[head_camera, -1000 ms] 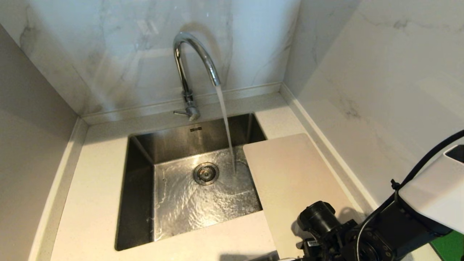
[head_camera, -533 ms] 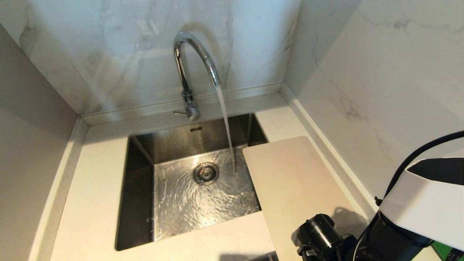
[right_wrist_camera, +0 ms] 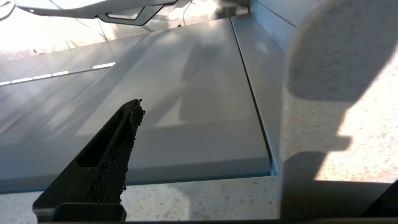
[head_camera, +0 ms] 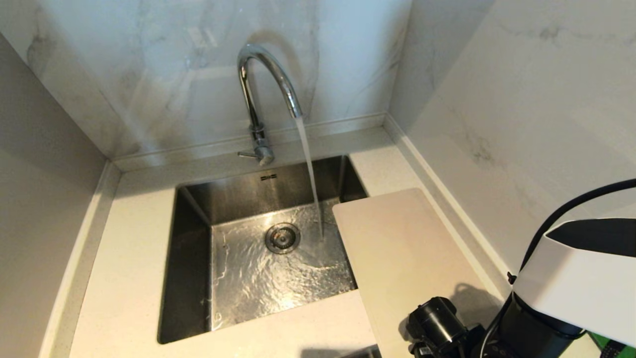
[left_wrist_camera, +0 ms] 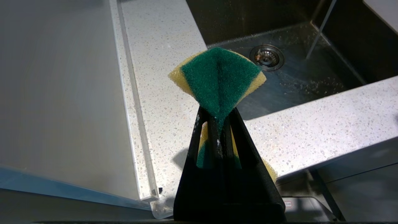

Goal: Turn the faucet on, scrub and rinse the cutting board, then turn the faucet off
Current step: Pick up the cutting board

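Note:
The chrome faucet [head_camera: 258,89] runs a steady stream of water [head_camera: 310,174] into the sink, its thin lever [head_camera: 247,155] sticking out to the left. The cream cutting board [head_camera: 402,248] lies flat on the counter right of the sink, its left edge overhanging the basin. My right arm [head_camera: 439,323] hovers over the board's near end. In the right wrist view my right gripper [right_wrist_camera: 205,118] is open: one black finger [right_wrist_camera: 108,155] shows, and the cutting board [right_wrist_camera: 342,93] hides the other. My left gripper [left_wrist_camera: 219,119] is shut on a green and yellow sponge [left_wrist_camera: 217,74], out of the head view.
The steel sink [head_camera: 189,278] has a round drain [head_camera: 282,237] and a wet floor. Marble walls close in at the back and right. Speckled counter [head_camera: 124,258] runs left of and in front of the sink. The left wrist view looks over the counter's front left corner [left_wrist_camera: 161,93].
My right arm has shifted left and nearer and sits lower in the head view. The board's far edge has slid slightly nearer. Water keeps running.

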You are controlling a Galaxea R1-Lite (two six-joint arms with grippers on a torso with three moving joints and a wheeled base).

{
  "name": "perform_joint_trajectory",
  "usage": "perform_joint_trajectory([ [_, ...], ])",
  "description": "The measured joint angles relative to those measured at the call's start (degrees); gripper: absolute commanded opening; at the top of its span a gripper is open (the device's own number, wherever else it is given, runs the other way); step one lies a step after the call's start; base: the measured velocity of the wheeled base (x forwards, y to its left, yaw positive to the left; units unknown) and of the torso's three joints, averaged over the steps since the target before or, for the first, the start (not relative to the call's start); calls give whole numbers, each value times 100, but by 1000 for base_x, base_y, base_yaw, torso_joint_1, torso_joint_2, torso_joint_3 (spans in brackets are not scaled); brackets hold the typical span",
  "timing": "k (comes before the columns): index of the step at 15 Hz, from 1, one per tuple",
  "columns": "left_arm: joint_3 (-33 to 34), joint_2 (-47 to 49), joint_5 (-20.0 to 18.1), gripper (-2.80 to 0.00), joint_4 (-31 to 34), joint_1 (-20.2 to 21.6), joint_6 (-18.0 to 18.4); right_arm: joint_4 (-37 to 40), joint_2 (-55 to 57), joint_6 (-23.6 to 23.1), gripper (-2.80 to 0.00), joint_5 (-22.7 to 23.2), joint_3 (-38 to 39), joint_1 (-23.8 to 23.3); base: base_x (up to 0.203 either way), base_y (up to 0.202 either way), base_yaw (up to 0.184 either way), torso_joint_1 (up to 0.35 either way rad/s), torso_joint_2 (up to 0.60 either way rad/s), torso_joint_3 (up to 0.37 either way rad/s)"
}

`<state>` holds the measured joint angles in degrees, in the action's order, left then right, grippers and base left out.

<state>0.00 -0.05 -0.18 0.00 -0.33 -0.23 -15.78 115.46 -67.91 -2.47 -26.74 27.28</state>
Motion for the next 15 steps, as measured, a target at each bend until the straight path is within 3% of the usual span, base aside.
perform_joint_trajectory([
  [2, 0, 0, 2, -280, 0, 2, -2, -51, 33, 235, 0, -9, 34, 62, 0, 0, 0, 0, 0, 0],
  [8, 0, 0, 0, -280, 0, 2, -1, -1131, 273, 279, 0, 2, 416, 99, 0, 0, 0, 0, 0, 0],
  [15, 0, 0, 2, -280, 0, 0, 2, -965, 270, 211, 0, 37, 405, 99, 0, 0, 0, 0, 0, 0],
])
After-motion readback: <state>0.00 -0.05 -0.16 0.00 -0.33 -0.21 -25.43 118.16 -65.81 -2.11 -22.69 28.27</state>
